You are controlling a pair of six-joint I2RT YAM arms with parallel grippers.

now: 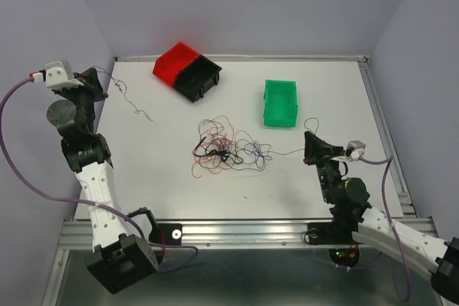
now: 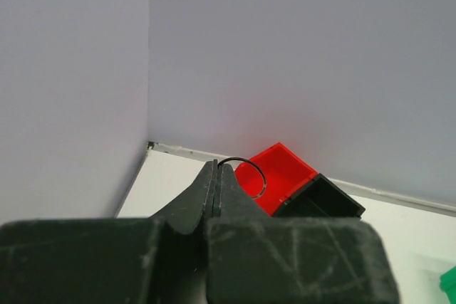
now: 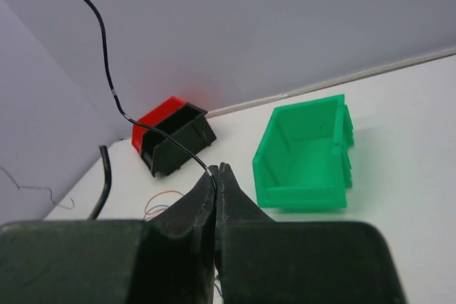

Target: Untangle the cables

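Soft overhead light leaves the white counter (image 1: 172, 191) evenly bright. The red bin (image 1: 174, 62) casts only a faint shadow and tints the wall (image 2: 256, 122) behind it pink. In front of the red bin, the left gripper (image 2: 216, 166) and right gripper (image 3: 218, 169) loom dark and slightly soft, while the cables (image 1: 226, 150) read crisply.

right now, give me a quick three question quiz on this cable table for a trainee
1. True or false: the green bin holds a cable.
2. How many bins stand on the table? A two, B three, C four.
3. Fill in: the left jaws and the right jaws are each ___ on a thin cable.

Key:
1. False, it is empty.
2. B: red bin, black bin and the green one.
3. Shut. The left cable lies apart from the tangle; the right cable seems to run into it.
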